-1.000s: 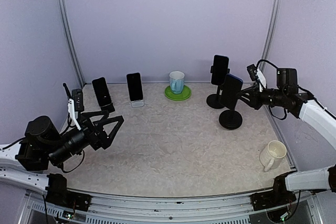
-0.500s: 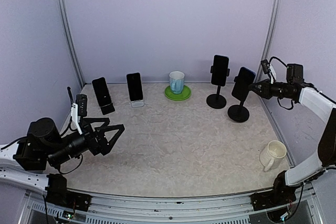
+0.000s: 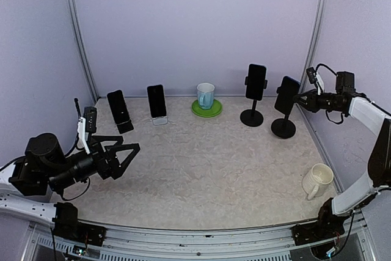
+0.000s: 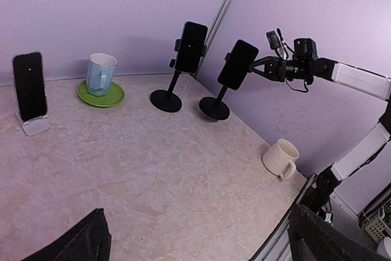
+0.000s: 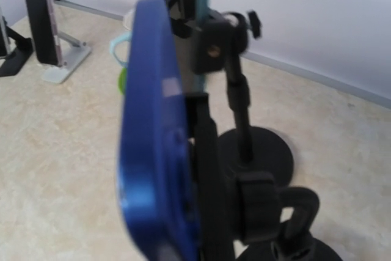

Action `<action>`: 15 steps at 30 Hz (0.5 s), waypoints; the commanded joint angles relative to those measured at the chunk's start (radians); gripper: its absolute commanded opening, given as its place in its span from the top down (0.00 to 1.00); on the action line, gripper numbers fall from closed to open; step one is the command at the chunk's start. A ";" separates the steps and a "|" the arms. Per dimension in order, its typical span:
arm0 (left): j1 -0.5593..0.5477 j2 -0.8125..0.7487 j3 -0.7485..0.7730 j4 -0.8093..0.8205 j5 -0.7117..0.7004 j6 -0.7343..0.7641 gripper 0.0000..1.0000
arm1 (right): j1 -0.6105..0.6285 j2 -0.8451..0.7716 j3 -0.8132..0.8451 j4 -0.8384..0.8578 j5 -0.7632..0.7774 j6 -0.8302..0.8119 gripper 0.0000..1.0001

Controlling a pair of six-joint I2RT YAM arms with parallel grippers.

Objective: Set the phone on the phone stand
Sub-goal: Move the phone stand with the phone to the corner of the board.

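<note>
A blue phone (image 3: 286,94) stands clamped in a black phone stand (image 3: 283,128) at the far right of the table. My right gripper (image 3: 300,98) is right behind it, closed on the stand's holder; my right wrist view shows the phone's blue edge (image 5: 156,151) and the holder (image 5: 204,169) very close, with no fingers visible. The left wrist view shows the same phone (image 4: 237,63) and the right gripper (image 4: 258,65). My left gripper (image 3: 125,151) is open and empty, high at the left; its dark fingers (image 4: 85,242) frame bare table.
A second black stand (image 3: 252,118) holding a dark phone (image 3: 256,81) is just left of the blue one. A teal cup (image 3: 206,95) on a green saucer is at the back. Two phones (image 3: 157,101) (image 3: 118,107) lean on small stands back left. A cream mug (image 3: 318,180) is front right.
The right gripper has moved the stand with the blue phone back and to the right, toward the right wall. The left arm has drawn back slightly to the left.
</note>
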 commanded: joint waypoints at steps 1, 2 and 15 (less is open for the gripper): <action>-0.006 -0.034 0.028 -0.029 0.002 -0.012 0.01 | -0.029 0.004 0.041 0.079 0.001 -0.021 1.00; -0.005 -0.034 0.028 -0.030 0.001 -0.013 0.01 | -0.034 0.006 0.039 0.088 0.008 -0.014 1.00; -0.005 -0.054 0.018 -0.045 -0.010 -0.020 0.01 | -0.085 0.068 0.028 0.163 0.002 0.053 1.00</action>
